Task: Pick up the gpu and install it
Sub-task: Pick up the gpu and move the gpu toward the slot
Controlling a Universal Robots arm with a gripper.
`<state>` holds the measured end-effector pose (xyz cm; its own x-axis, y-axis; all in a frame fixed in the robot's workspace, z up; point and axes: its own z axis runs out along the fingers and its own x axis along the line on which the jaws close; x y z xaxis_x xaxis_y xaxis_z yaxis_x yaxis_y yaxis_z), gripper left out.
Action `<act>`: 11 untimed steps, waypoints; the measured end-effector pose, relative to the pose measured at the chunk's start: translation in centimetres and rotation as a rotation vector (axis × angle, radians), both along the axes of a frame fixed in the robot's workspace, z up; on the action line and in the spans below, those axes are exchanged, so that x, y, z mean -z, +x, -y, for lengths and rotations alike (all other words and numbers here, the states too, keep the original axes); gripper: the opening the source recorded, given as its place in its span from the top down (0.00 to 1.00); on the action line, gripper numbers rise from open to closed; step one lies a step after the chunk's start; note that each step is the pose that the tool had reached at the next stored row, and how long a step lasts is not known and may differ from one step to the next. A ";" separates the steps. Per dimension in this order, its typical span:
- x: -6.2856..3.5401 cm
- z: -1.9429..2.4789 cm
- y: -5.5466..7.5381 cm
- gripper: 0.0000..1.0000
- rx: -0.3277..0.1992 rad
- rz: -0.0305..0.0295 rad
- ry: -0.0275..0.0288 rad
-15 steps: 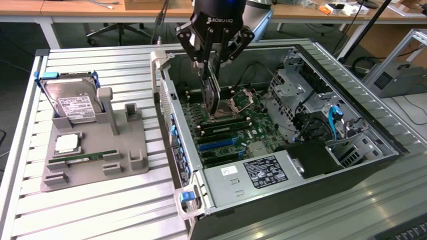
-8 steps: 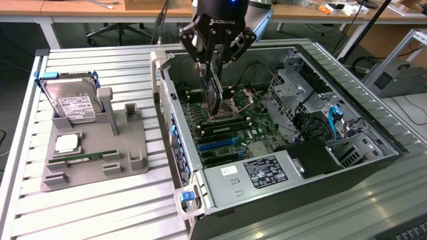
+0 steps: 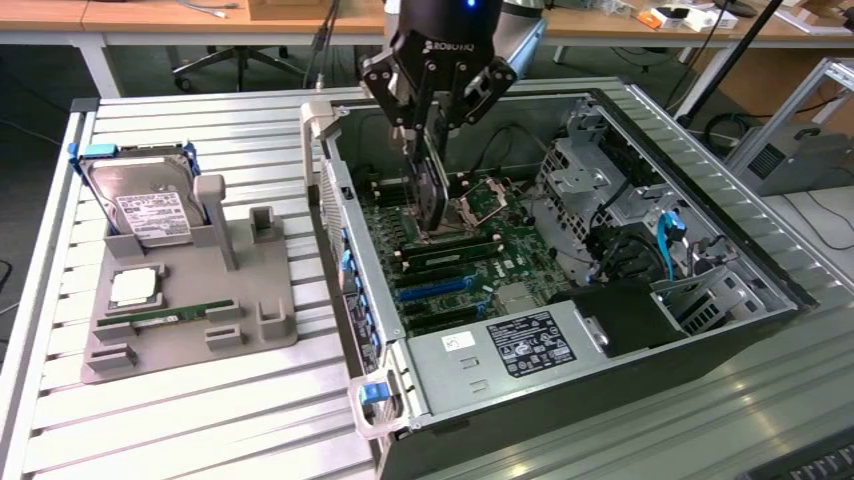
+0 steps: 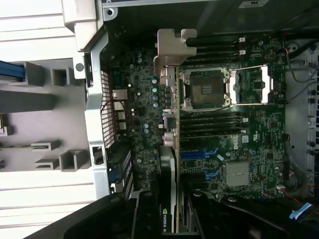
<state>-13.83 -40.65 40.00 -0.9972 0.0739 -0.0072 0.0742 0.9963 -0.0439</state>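
Slatted counter [image 3: 200, 420], open PC case [image 3: 747, 270]: fingers [image 3: 396, 105] clamp the gpu [image 3: 430, 190] by its upper edge; judged stiff, light, fragile.

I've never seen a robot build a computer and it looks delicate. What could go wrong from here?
The thin dark graphics card hangs on edge from the fingers; if tilted, it might miss its slot and hit the green motherboard. It sits close to the open silver processor socket, risking scrapes. The card's silver metal bracket might catch the grey case wall.
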 end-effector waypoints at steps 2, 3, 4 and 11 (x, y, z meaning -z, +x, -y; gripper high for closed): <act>0.04 0.01 0.0 0.73 0.000 0.0000 -0.0002; 0.06 0.01 0.1 0.73 0.000 0.0000 -0.0004; 0.08 0.01 0.1 0.73 0.000 0.0000 -0.0006; 0.24 0.03 0.3 0.73 0.000 0.0000 -0.0017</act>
